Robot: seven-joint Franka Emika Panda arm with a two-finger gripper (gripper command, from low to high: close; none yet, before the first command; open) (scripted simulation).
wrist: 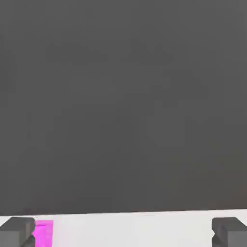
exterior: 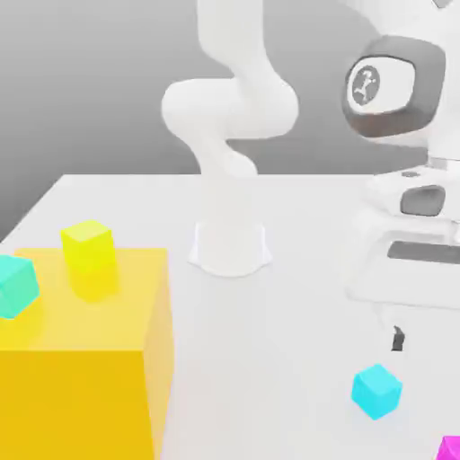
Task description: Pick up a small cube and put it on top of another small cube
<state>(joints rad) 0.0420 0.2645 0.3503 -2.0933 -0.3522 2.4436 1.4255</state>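
A small cyan cube (exterior: 376, 391) lies on the white table in the exterior view's lower right. A magenta cube (exterior: 450, 448) shows only partly at the bottom right corner. My gripper (exterior: 399, 338) hangs above the table just behind the cyan cube, touching neither cube. In the hand view the gripper (wrist: 123, 234) is open, its two fingertips far apart, and the magenta cube (wrist: 43, 233) sits beside one fingertip (wrist: 17, 231). Another cyan cube (exterior: 16, 286) and a small yellow cube (exterior: 88, 248) rest on a big yellow block.
The big yellow block (exterior: 85, 368) fills the exterior view's lower left. The arm's white base (exterior: 230, 244) stands at the table's middle back. The table's far edge (exterior: 135, 177) runs behind it.
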